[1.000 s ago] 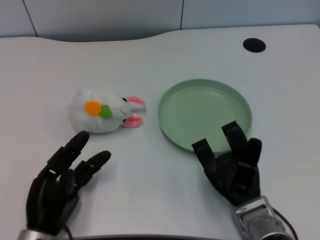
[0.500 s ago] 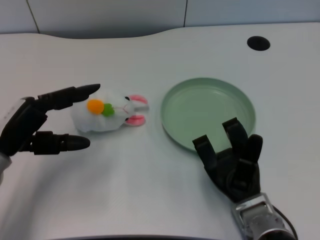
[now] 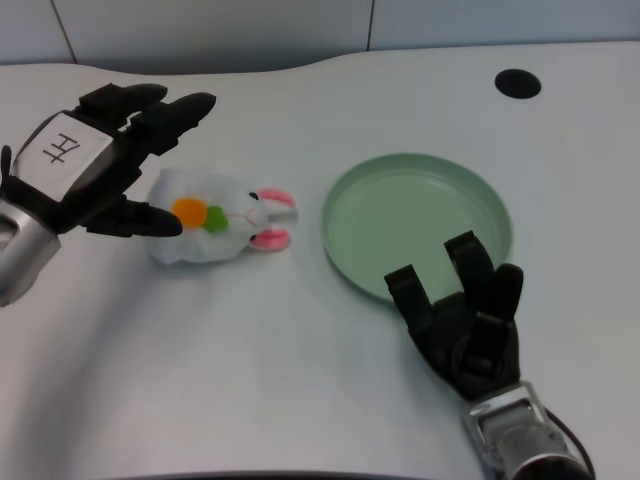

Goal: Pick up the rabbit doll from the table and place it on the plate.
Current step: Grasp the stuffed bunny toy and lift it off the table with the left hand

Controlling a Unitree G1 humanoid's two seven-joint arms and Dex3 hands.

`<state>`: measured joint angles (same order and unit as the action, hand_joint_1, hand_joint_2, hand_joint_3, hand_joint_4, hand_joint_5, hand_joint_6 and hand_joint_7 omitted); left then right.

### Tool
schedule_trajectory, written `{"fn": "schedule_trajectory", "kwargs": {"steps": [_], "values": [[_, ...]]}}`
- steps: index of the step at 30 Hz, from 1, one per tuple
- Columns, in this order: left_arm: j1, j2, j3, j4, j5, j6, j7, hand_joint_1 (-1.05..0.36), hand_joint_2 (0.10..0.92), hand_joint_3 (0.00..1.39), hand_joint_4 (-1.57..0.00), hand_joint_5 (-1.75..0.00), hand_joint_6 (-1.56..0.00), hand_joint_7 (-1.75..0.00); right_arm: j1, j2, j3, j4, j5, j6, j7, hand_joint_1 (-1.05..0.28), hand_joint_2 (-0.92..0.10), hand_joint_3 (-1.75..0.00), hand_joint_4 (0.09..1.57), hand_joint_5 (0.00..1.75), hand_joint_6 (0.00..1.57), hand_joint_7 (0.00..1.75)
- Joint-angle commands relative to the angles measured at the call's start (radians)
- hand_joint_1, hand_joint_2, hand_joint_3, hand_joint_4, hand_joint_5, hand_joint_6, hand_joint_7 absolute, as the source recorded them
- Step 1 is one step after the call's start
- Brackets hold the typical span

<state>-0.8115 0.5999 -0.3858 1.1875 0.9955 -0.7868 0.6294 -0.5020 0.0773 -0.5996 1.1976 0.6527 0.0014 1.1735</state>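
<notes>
Fingers spread wide, the left hand (image 3: 95, 165) hangs empty at the rabbit doll's (image 3: 215, 228) rump end, one finger above it, the lower one by its side. Rabbit lies on the bench (image 3: 250, 380), long axis left-right, pink ears toward the green plate (image 3: 415, 225) just beyond.

Left forearm (image 3: 15, 245) cut off at the left edge; left hand (image 3: 95, 165) hides part of the rabbit doll (image 3: 215, 230); contact between them unclear.
</notes>
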Motion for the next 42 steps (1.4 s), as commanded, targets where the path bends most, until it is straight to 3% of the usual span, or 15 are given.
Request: {"fn": "schedule_trajectory", "kwargs": {"steps": [1,4,7,12,13,15,17,20,25,29,33,35,36,38,42], "values": [[-0.03,-0.033,-0.075,0.064,0.026,0.089,0.05,-0.98,0.855,0.01,-0.09,0.0,-0.18,0.0,0.045,0.011,0.0,0.014,-0.005,-0.008,-0.007,-0.49,-0.88,-0.01,0.95,1.75,0.77,1.74],[-0.041,-0.054,-0.113,0.098,0.014,0.141,0.043,-1.0,0.864,0.01,-0.06,-0.01,-0.15,0.0,0.049,0.014,0.004,0.012,-0.007,-0.011,0.0,-0.49,-0.89,-0.02,0.95,1.75,0.76,1.75],[-0.043,-0.073,-0.121,0.125,-0.024,0.158,-0.019,-0.99,0.853,0.0,-0.09,-0.02,-0.13,0.0,0.053,0.016,0.007,0.007,-0.007,-0.005,-0.009,-0.49,-0.89,-0.01,0.94,1.75,0.76,1.74],[-0.033,-0.092,-0.142,0.144,-0.054,0.191,-0.059,-1.02,0.852,0.0,-0.1,-0.02,-0.14,0.0,0.059,0.018,0.01,-0.001,-0.007,-0.002,-0.008,-0.47,-0.89,-0.01,0.93,1.75,0.77,1.75],[-0.027,-0.099,-0.137,0.149,-0.07,0.199,-0.084,-1.02,0.853,0.0,-0.09,-0.02,-0.13,0.0,0.061,0.021,0.012,-0.006,-0.009,-0.009,-0.006,-0.47,-0.89,-0.01,0.93,1.75,0.77,1.75],[-0.014,-0.114,-0.123,0.156,-0.105,0.209,-0.115,-0.99,0.85,0.0,-0.08,-0.01,-0.12,0.0,0.066,0.026,0.013,-0.014,-0.008,-0.006,-0.019,-0.49,-0.89,-0.01,0.95,1.75,0.79,1.75],[-0.007,-0.119,-0.12,0.157,-0.128,0.214,-0.117,-0.92,0.832,0.0,-0.12,-0.03,-0.14,-0.01,0.069,0.03,0.008,-0.018,-0.002,-0.001,-0.013,-0.47,-0.9,-0.02,0.95,1.75,0.78,1.75],[0.004,-0.128,-0.123,0.156,-0.141,0.218,-0.058,-0.75,0.81,0.0,-0.26,-0.08,-0.21,-0.03,0.075,0.036,0.009,-0.021,-0.003,-0.016,0.003,-0.46,-0.92,-0.03,0.93,1.75,0.74,1.75],[0.02,-0.144,-0.118,0.158,-0.166,0.187,0.037,-0.57,0.832,0.01,-0.44,-0.1,-0.32,-0.03,0.081,0.045,0.015,-0.037,-0.01,-0.037,-0.026,-0.46,-0.91,-0.03,0.91,1.75,0.72,1.75],[0.027,-0.168,-0.122,0.16,-0.172,0.19,0.124,-0.45,0.847,0.0,-0.57,-0.1,-0.41,-0.03,0.075,0.041,0.017,-0.031,-0.007,-0.018,-0.025,-0.46,-0.9,-0.02,0.92,1.75,0.74,1.75],[0.027,-0.181,-0.128,0.163,-0.168,0.194,0.169,-0.36,0.833,0.0,-0.65,-0.1,-0.5,-0.03,0.079,0.047,0.016,-0.04,-0.005,-0.02,-0.038,-0.47,-0.9,-0.02,0.93,1.75,0.76,1.75],[0.025,-0.192,-0.127,0.165,-0.171,0.206,0.175,-0.36,0.832,0.0,-0.66,-0.09,-0.5,-0.03,0.081,0.048,0.019,-0.042,-0.007,-0.031,-0.032,-0.48,-0.9,-0.02,0.93,1.75,0.76,1.75],[0.024,-0.2,-0.126,0.166,-0.173,0.216,0.178,-0.35,0.836,0.0,-0.78,-0.11,-0.69,-0.06,0.084,0.049,0.021,-0.044,-0.009,-0.039,-0.027,-0.48,-0.91,-0.04,0.92,1.75,0.73,1.75],[0.022,-0.213,-0.115,0.168,-0.191,0.216,0.139,-0.32,0.84,0.0,-0.93,-0.12,-0.91,-0.08,0.086,0.047,0.023,-0.047,-0.009,-0.041,-0.03,-0.47,-0.91,-0.05,0.92,1.75,0.72,1.75],[0.024,-0.215,-0.106,0.17,-0.217,0.199,0.084,-0.25,0.851,0.0,-1.11,-0.13,-1.09,-0.09,0.088,0.044,0.02,-0.048,-0.001,-0.029,-0.029,-0.47,-0.91,-0.05,0.92,1.75,0.73,1.75]]}}
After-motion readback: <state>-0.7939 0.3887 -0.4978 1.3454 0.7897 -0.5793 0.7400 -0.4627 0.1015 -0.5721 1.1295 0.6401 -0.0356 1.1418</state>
